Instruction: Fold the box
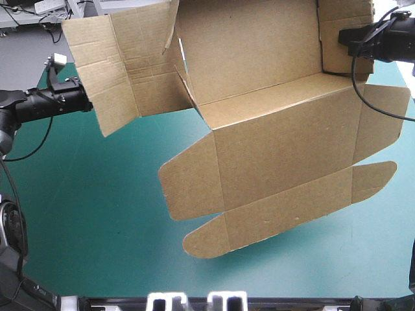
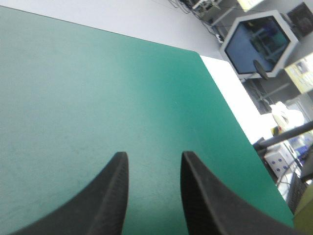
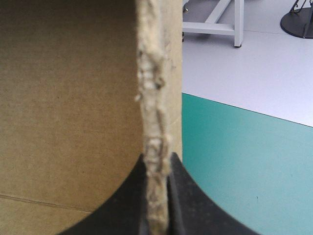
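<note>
The brown box (image 1: 272, 129) hangs in the air over the table, partly folded and open, tilted, with its rounded flaps (image 1: 194, 188) lowest toward the front. My right gripper (image 1: 345, 37) is shut on a panel edge at the box's far right. In the right wrist view, the raw board edge (image 3: 152, 88) runs straight up from between the black fingers (image 3: 157, 164). My left gripper (image 1: 88, 101) sits just beside the box's left flap (image 1: 107, 78). It stands open (image 2: 154, 156), with only teal-green cover between its fingers.
The teal-green cover (image 1: 97, 214) stretches under the lifted box. In the left wrist view, the table's edge and rounded corner (image 2: 198, 53) lie ahead of the gripper, with grey floor beyond.
</note>
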`<state>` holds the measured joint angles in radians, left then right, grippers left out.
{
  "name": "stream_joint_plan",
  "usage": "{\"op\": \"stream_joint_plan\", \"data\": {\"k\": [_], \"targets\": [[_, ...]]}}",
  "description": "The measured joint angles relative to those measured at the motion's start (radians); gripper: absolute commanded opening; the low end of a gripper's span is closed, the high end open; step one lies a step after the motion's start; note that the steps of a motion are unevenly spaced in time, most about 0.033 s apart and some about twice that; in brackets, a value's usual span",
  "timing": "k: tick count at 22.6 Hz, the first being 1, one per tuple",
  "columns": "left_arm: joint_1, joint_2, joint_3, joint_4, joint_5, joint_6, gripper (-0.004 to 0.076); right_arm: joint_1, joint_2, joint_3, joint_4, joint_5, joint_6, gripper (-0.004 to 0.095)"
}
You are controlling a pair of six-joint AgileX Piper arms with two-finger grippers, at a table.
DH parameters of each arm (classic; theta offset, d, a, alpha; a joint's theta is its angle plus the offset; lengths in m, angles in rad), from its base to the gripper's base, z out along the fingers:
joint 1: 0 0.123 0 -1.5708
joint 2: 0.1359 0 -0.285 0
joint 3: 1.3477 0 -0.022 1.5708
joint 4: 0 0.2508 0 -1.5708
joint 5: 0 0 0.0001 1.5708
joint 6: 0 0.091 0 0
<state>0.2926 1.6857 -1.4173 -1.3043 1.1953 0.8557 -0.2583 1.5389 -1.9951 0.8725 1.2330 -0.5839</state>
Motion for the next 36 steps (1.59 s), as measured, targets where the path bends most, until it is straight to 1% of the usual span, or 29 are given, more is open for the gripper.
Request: {"op": "stream_joint_plan", "data": {"k": [4, 7, 10, 12, 17, 21, 22, 25, 27, 28, 29, 31, 33, 36], "targets": [[-0.090, 0.000, 0.000, -0.063, 0.005, 0.033, 0.0269, 0.020, 0.000, -0.001, 0.002, 0.000, 0.000, -0.0018], [-0.179, 0.000, -0.008, -0.149, 0.008, 0.072, 0.0269, 0.057, 0.001, -0.001, -0.064, 0.000, 0.008, -0.0018], [-0.229, -0.014, -0.055, -0.153, 0.006, 0.077, 0.0269, 0.065, 0.013, 0.000, -0.108, 0.000, 0.011, -0.0018], [-0.262, -0.055, -0.073, -0.153, 0.010, 0.078, 0.0269, 0.068, 0.032, 0.001, -0.131, 0.000, 0.010, -0.0018], [-0.275, -0.138, -0.076, -0.153, 0.017, 0.079, 0.0269, 0.080, 0.069, 0.002, -0.159, 0.000, 0.009, -0.0018], [-0.289, -0.185, -0.079, -0.132, 0.018, 0.078, 0.0269, 0.133, 0.086, 0.005, -0.186, -0.007, 0.016, -0.0018], [-0.306, -0.193, -0.080, -0.111, 0.022, 0.072, 0.0270, 0.165, 0.088, 0.006, -0.214, -0.024, 0.027, -0.0018], [-0.330, -0.195, -0.080, -0.084, 0.024, 0.059, 0.0274, 0.203, 0.089, 0.006, -0.268, -0.061, 0.054, -0.0018], [-0.337, -0.195, -0.080, -0.077, 0.024, 0.056, 0.0309, 0.222, 0.091, 0.006, -0.302, -0.080, 0.069, -0.0018], [-0.339, -0.195, -0.080, -0.074, 0.024, 0.055, 0.0340, 0.232, 0.091, 0.006, -0.320, -0.088, 0.079, -0.0018], [-0.341, -0.195, -0.080, -0.072, 0.024, 0.054, 0.0400, 0.244, 0.091, 0.007, -0.337, -0.097, 0.088, -0.0018], [-0.342, -0.195, -0.080, -0.068, 0.024, 0.053, 0.0453, 0.281, 0.091, 0.008, -0.389, -0.120, 0.114, -0.0018], [-0.342, -0.195, -0.080, -0.067, 0.024, 0.048, 0.0453, 0.332, 0.091, 0.008, -0.472, -0.157, 0.167, -0.0018], [-0.348, -0.196, -0.080, -0.038, 0.000, 0.041, 0.0452, 0.383, 0.093, 0.009, -0.550, -0.193, 0.206, -0.0018]]}}
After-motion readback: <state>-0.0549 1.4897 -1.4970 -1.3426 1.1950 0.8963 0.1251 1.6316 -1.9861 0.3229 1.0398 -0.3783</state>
